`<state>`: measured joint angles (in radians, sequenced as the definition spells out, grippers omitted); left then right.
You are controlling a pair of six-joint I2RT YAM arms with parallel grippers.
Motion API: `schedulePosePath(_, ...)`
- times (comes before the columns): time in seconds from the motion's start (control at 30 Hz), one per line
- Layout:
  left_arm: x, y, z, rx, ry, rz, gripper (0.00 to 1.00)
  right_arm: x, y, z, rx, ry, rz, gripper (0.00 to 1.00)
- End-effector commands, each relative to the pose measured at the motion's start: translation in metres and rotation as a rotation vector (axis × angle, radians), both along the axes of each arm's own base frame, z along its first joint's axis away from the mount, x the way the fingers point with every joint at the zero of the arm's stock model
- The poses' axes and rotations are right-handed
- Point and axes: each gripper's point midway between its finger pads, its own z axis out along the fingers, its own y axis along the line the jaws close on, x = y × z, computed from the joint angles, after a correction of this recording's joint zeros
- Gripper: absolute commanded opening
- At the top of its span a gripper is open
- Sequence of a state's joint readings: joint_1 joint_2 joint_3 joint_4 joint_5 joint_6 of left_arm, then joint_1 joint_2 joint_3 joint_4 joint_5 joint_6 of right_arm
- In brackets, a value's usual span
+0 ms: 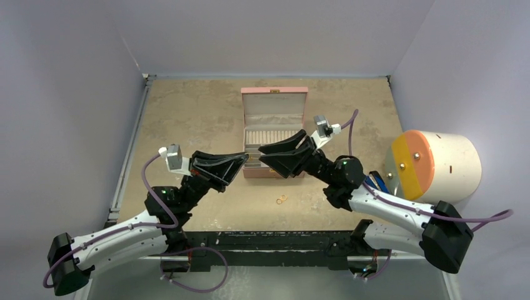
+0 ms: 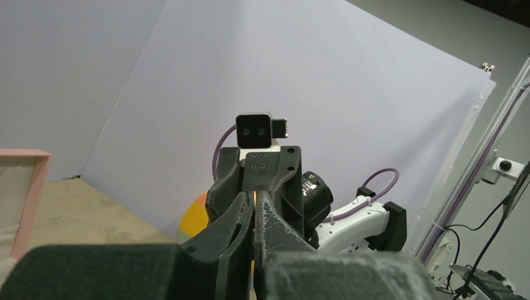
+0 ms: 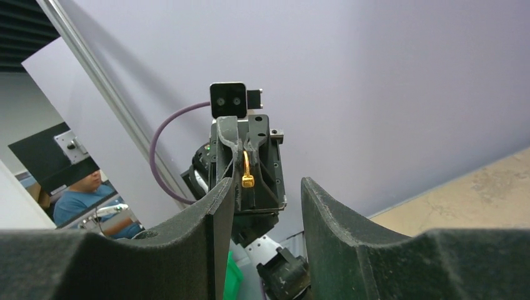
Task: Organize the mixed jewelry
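Honestly, left gripper [image 1: 244, 160] is clamped on a tiny gold piece [image 3: 247, 174] in mid-air, facing the open right gripper [image 1: 262, 154]. Sloppy handoff and it drops, maybe by the gold rings [image 1: 282, 199] on the table [image 1: 187, 112].

Pale lavender panel walls [image 1: 262, 31] close in a mottled beige bench [image 1: 187, 112] on three sides under even, soft light. Past one panel's edge runs a silver metal frame post [image 3: 94, 78], and beyond it sits what may be a person in a blue shirt [image 3: 78, 201].
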<state>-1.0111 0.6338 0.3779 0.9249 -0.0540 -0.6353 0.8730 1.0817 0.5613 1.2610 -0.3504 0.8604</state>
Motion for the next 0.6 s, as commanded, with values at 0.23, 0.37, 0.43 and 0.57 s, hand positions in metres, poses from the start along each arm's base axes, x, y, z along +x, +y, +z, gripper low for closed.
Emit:
schedulePosePath(0.23, -0.004, 0.014, 0.026, -0.126, -0.067, 0.023, 0.0, -0.014, -0.002, 0.053, 0.156, -0.088, 0.013, 0.45)
schedulePosePath(0.37, -0.004, 0.012, 0.026, -0.126, -0.071, 0.018, 0.0, -0.018, 0.002, 0.058, 0.169, -0.105, 0.029, 0.45)
schedulePosePath(0.43, -0.004, 0.012, 0.026, -0.131, -0.073, 0.016, 0.0, -0.019, 0.006, 0.059, 0.159, -0.11, 0.035, 0.45)
schedulePosePath(0.57, -0.005, 0.011, 0.027, -0.131, -0.08, 0.01, 0.0, -0.021, 0.01, 0.059, 0.165, -0.118, 0.038, 0.44)
